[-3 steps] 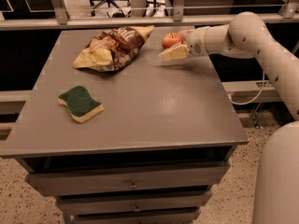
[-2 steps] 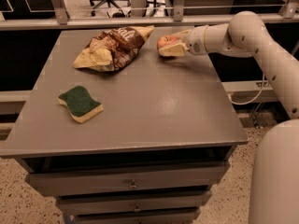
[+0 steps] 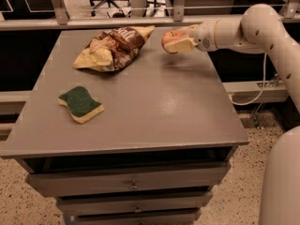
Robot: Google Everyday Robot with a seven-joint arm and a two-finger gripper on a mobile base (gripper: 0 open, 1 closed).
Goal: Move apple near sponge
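The red apple with a yellowish patch is held between the fingers of my gripper, lifted a little above the far right part of the grey table. The gripper is shut on the apple and reaches in from the right. The sponge, dark green on top with a pale yellow base, lies flat near the table's left front, well away from the apple.
A crumpled brown-and-yellow snack bag lies at the table's far left-middle, between apple and sponge along the back. My white arm spans the right side. Drawers sit below the tabletop; a rail runs behind the table.
The gripper has closed on the apple and lifted it slightly off the table.
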